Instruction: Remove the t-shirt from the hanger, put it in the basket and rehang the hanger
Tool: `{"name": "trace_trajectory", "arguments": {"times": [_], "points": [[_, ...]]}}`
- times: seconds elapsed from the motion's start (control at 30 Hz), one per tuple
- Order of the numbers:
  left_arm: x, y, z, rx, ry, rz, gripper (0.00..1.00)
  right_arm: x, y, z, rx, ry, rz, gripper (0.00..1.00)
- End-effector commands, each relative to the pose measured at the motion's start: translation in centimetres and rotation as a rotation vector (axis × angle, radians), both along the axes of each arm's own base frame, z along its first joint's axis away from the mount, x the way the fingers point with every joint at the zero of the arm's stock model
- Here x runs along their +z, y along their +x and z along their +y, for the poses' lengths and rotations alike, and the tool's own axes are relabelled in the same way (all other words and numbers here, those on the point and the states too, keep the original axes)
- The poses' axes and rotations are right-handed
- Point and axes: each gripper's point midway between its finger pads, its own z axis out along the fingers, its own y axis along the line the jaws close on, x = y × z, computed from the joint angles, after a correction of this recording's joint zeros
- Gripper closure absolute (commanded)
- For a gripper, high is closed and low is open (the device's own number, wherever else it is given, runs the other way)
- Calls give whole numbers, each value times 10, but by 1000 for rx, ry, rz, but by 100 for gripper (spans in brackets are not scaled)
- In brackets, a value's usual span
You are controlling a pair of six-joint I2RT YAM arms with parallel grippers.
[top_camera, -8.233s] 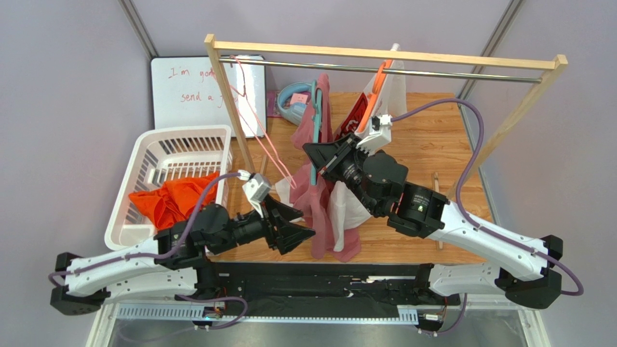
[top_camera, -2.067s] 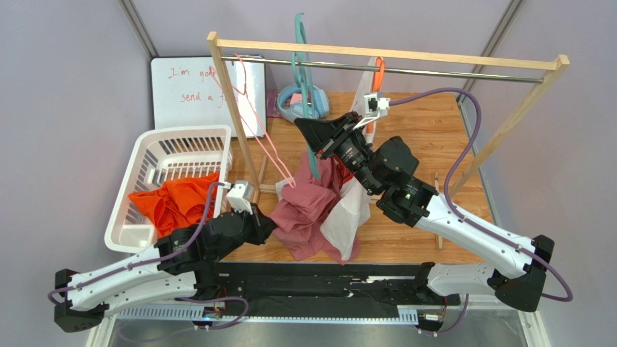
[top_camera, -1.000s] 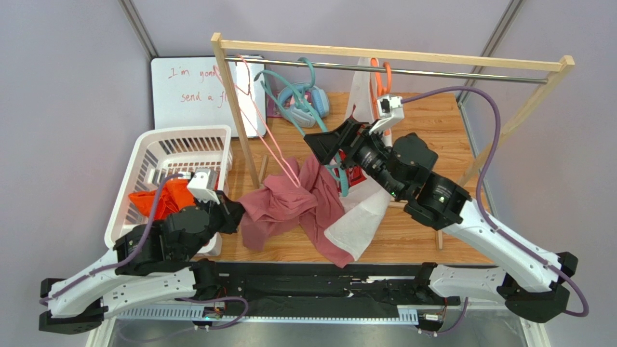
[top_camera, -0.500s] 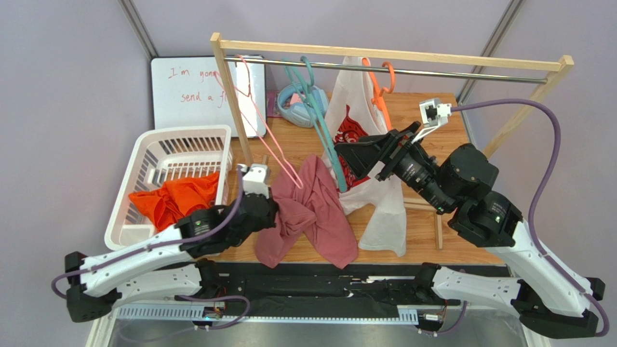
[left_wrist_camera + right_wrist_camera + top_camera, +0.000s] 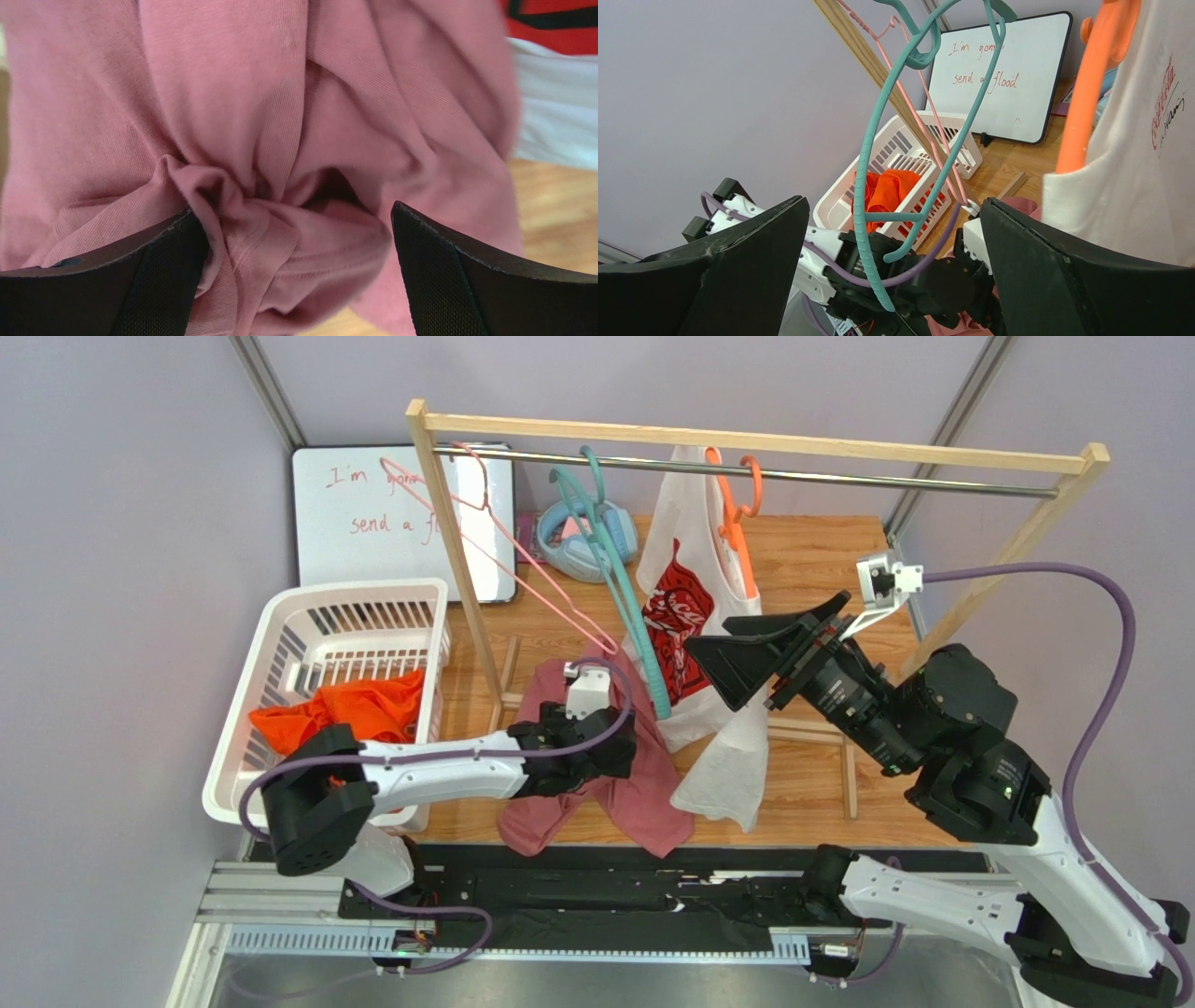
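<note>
Although the pink t-shirt (image 5: pixel 648 801) lies in a crumpled heap at the near edge of the tabletop (image 5: pixel 828 560), left of its middle, its top fold rises close to the low end of the teal hanger (image 5: pixel 862 183); contact there cannot be confirmed. That hanger itself carries no cloth.

The left gripper (image 5: pixel 295 224) sits over the heap, fingers wide apart, with a bunched fold lying loose between them, not pinched. The right gripper (image 5: pixel 723 669) is raised above the tabletop with its fingers apart and empty, beside the white t-shirt (image 5: pixel 701 574) on the orange hanger (image 5: pixel 730 532).

Assessment: the garment is light, limp knit. It is likely to drape, stretch and drag rather than lift as one piece, and it is neither fragile nor slippery.

Recommended hold: pinch a thick gathered ridge, such as the one between the left fingers, not a single flat layer.
</note>
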Motion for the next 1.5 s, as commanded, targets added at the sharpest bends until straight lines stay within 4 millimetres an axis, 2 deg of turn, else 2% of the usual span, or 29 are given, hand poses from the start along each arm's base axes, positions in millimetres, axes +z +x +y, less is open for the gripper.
{"name": "trace_trajectory", "arguments": {"times": [0.0,0.07,0.1,0.2,0.23,0.3,0.33,0.47,0.5,0.57,0.63,0.67,0.83,0.87,0.9,0.97,1.0,1.07,1.1,1.13,1.23,1.27,1.37,1.47], "points": [[-7,20,-18,149,-78,-21,1,1,-3,-10,-17,-1,-31,0],[-13,24,-21,176,-66,-19,1,1,-4,-16,-28,6,-36,0],[-22,23,-19,196,-45,-5,1,-1,-4,-17,-30,4,-34,0],[-31,23,-10,253,-14,0,14,-1,-6,-21,-35,12,-32,0],[-32,24,-7,263,-15,-4,28,-3,-6,-21,-32,12,-28,0],[-32,23,1,280,-15,-20,46,-2,-8,-22,-27,21,-26,0],[-30,22,4,284,-19,-26,69,-3,-9,-21,-22,23,-24,0],[-11,17,19,258,-70,-65,96,-4,-11,-20,-13,31,-24,0],[-6,15,22,254,-80,-70,99,-3,-11,-21,-15,33,-25,0],[10,10,30,229,-117,-86,100,-4,-10,-21,-17,32,-26,0],[16,3,42,219,-116,-85,100,0,-11,-23,-19,39,-34,0],[30,0,47,212,-155,-98,100,2,-12,-24,-18,44,-37,0],[63,-15,74,164,-175,-127,100,7,-12,-30,-36,57,-55,0],[82,-16,81,159,-206,-157,100,9,-12,-32,-41,60,-59,0],[85,-19,92,161,-181,-159,100,10,-12,-33,-45,63,-62,0],[113,-20,109,180,-211,-214,100,11,-12,-35,-53,66,-66,0],[116,-23,122,188,-181,-217,100,12,-12,-36,-56,69,-69,0],[144,-23,141,209,-205,-278,100,14,-13,-38,-56,74,-72,0],[150,-25,151,213,-181,-287,100,15,-13,-38,-54,77,-73,0],[167,-25,159,227,-200,-316,100,16,-14,-38,-53,78,-74,0],[200,-25,195,280,-163,-412,100,16,-15,-38,-49,83,-72,0],[209,-24,210,315,-134,-453,100,17,-15,-38,-49,84,-73,0],[232,-25,240,365,-88,-525,100,17,-14,-37,-51,83,-73,0],[254,-26,259,388,-55,-592,100,17,-13,-37,-51,82,-72,0]]}}
